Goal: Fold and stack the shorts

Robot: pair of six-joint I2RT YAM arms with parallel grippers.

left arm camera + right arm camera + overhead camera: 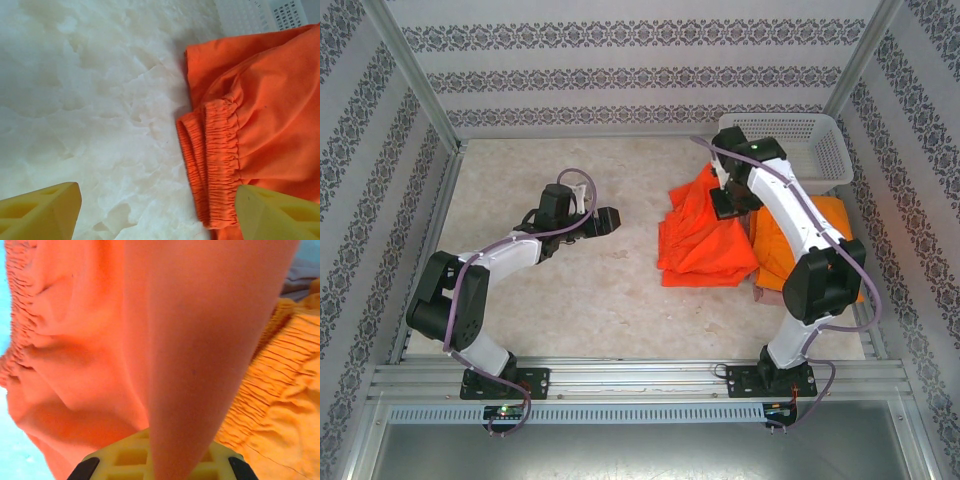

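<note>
The bright red-orange shorts [705, 245] lie crumpled on the table right of centre. My right gripper [730, 200] is shut on a fold of them and holds that part up off the table. In the right wrist view the pinched cloth [195, 340] rises straight out of the shut right gripper [170, 457]. The orange shorts [825, 235] [280, 405] lie flat under the right arm, with a dusty pink edge [765, 295] showing beneath them. My left gripper [607, 221] [157, 215] is open, just left of the red-orange shorts' elastic waistband [215, 160], and touches nothing.
A white mesh basket [810, 150] [260, 15] stands at the back right, close behind the shorts. Patterned walls with metal posts close in the table. Bare marbled tabletop [520, 300] stretches left and front of the shorts.
</note>
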